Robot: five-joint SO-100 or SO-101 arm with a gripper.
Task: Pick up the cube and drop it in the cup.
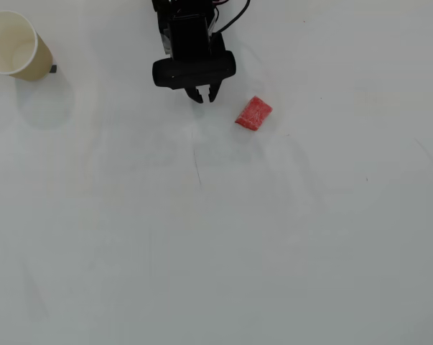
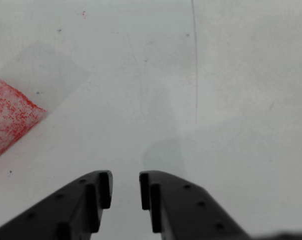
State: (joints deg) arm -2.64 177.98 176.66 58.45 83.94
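Observation:
In the overhead view the red-pink cube [image 1: 253,113] lies on the white table, a little to the right of and below my gripper [image 1: 205,95]. The black gripper points down the picture with its jaws almost together, only a narrow gap between them and nothing in it. The wrist view shows both dark fingertips [image 2: 104,189] at the bottom edge. There the speckled cube [image 2: 10,117] is cut off by the left edge, well clear of the fingers. The cream paper cup [image 1: 38,63] stands upright in the overhead view's top left corner, far to the left of the gripper.
The white table [image 1: 223,244] carries a thin dark scratch line [image 1: 197,167] just below the gripper, which also shows in the wrist view as a line [image 2: 196,75]. The arm's black body and cables [image 1: 191,29] come in from the top edge.

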